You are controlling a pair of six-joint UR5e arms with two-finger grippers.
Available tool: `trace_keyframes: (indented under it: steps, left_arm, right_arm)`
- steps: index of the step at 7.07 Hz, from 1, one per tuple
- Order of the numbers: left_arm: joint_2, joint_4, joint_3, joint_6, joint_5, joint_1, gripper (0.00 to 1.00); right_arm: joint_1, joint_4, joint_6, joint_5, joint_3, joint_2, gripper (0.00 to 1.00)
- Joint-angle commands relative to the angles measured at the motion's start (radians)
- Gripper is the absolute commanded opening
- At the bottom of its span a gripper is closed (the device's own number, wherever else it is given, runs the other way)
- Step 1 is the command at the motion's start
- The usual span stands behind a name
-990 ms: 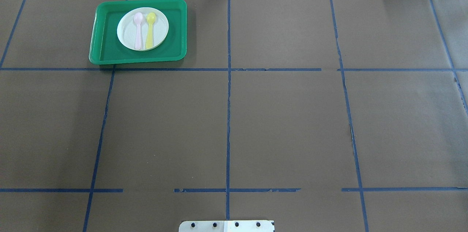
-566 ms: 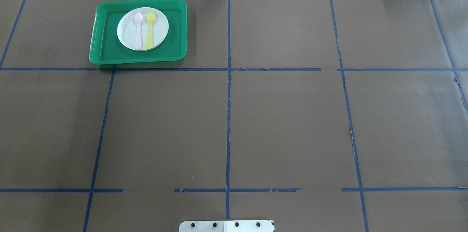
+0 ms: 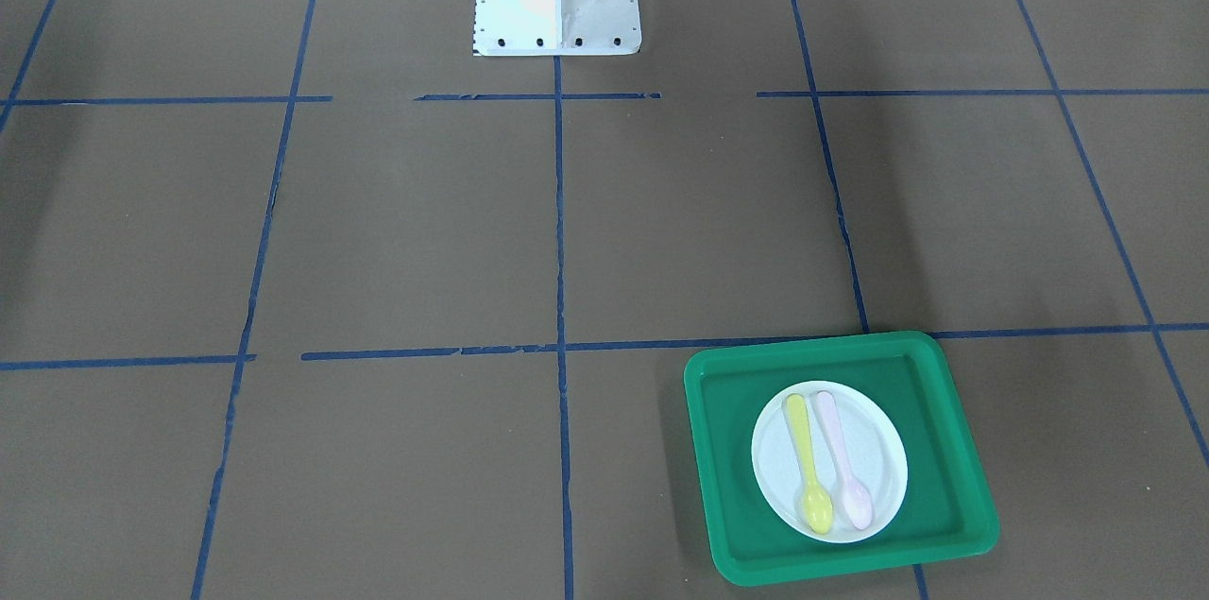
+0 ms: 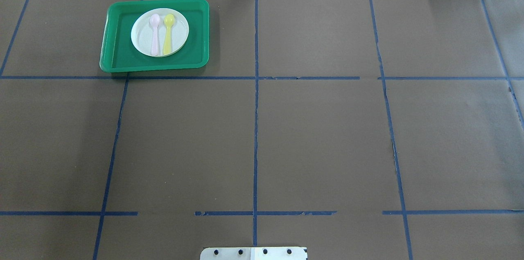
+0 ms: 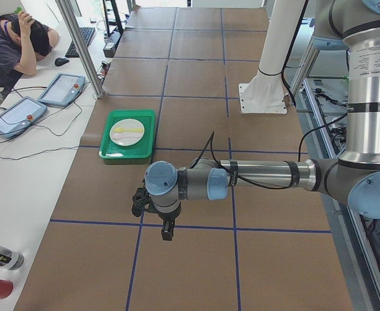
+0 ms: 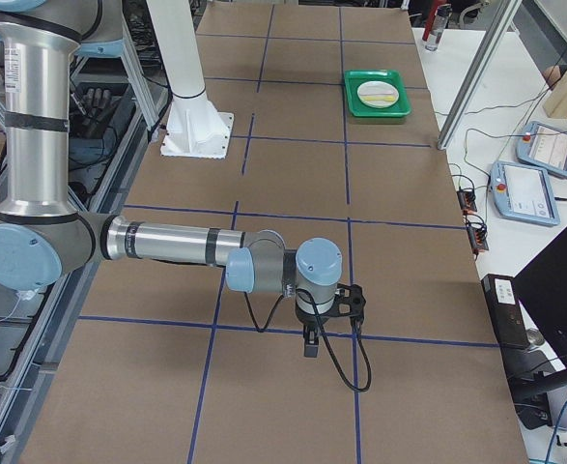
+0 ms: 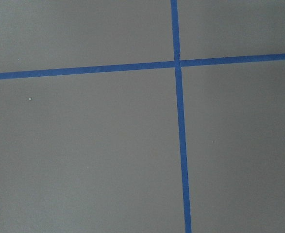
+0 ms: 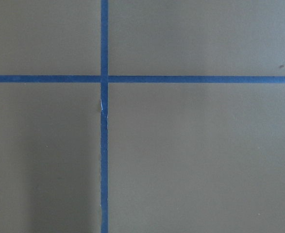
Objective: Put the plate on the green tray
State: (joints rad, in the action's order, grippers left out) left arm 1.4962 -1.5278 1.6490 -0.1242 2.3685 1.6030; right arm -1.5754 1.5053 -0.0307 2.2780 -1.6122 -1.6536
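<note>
Nothing has moved since the earlier overhead pictures. The green tray (image 4: 123, 58) stays at the table's (image 4: 319, 137) far left, its near edge just beside a blue tape line (image 4: 229, 78). The plate (image 4: 141, 35) lies inside it, clear of every rim, with a pink spoon (image 4: 154, 35) and a yellow spoon (image 4: 168, 35) side by side on it. Rightward, brown table lies open across the middle and right. The left claw (image 5: 167, 232) and right claw (image 6: 309, 345) hang over tape lines well apart from the tray. They show only in the side views, so I cannot tell how far open they are.
</note>
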Motion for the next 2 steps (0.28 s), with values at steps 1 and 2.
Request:
trace_keyframes:
  steps: [1, 2]
  left_arm:
    - [-0.001, 0.0, 0.002, 0.0, 0.0, 0.0, 1.0]
    - [0.001, 0.0, 0.003, 0.0, 0.0, 0.0, 1.0]
  right_arm:
    - [0.0, 0.0, 0.0, 0.0, 0.0, 0.0, 1.0]
    - [0.0, 0.001, 0.0, 0.0, 0.0, 0.0, 1.0]
